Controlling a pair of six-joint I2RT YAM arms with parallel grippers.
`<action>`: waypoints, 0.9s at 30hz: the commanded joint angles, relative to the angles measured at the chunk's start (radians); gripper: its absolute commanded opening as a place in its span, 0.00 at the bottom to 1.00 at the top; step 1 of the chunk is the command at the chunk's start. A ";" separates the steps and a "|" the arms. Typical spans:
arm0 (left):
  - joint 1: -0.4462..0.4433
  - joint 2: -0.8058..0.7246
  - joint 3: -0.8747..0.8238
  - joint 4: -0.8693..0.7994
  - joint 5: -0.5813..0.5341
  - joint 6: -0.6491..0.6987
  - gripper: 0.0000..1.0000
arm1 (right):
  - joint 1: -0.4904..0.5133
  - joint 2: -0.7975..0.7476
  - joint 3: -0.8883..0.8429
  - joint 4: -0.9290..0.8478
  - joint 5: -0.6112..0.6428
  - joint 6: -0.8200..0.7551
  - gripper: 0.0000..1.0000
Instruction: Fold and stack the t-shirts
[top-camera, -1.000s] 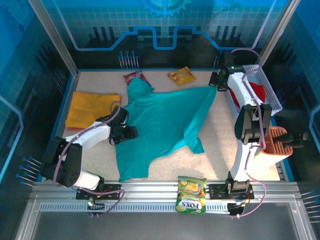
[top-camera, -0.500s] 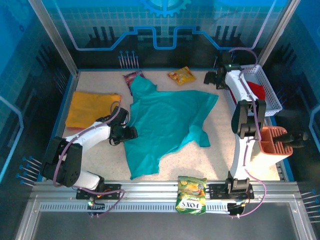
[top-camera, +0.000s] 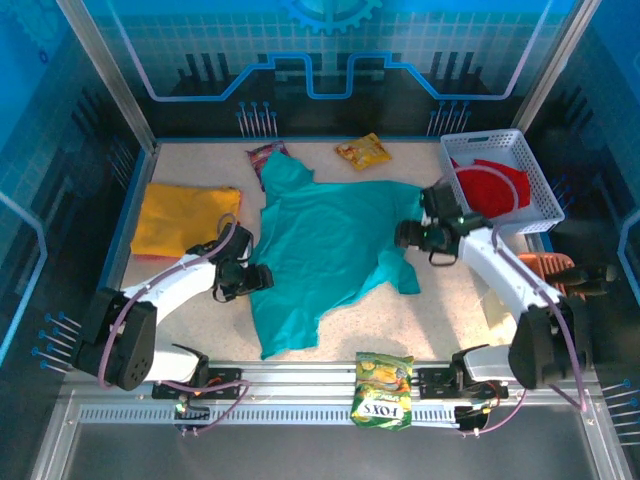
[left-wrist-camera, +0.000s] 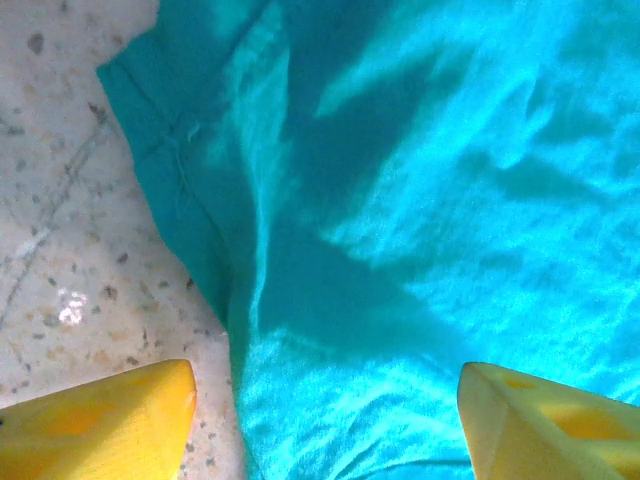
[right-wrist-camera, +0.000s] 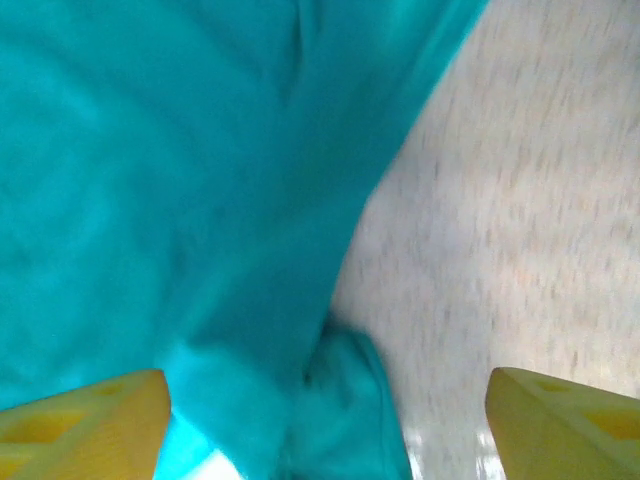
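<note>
Right jaws moved from basket (top-camera: 541, 175) to teal t-shirt (top-camera: 330, 240); spread.

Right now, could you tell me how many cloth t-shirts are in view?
3: a teal cloth t-shirt spread mid-table, a yellow-orange t-shirt at the left edge, a red t-shirt in the white plastic basket at right; others may hide beneath.

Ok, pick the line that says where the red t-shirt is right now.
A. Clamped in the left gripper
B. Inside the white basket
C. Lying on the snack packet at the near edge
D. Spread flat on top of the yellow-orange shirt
B: in the top view, the red t-shirt lies bunched inside the white basket at the far right, apart from the other shirts.
</note>
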 joint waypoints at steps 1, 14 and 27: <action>-0.009 -0.042 -0.032 -0.035 0.045 -0.036 0.71 | 0.084 -0.127 -0.157 0.011 0.069 0.118 0.74; -0.043 0.009 -0.021 0.006 0.053 -0.048 0.71 | 0.349 -0.130 -0.336 0.130 0.202 0.183 0.64; -0.044 0.017 -0.041 0.031 0.050 -0.056 0.71 | 0.341 0.086 -0.280 0.255 0.161 0.144 0.46</action>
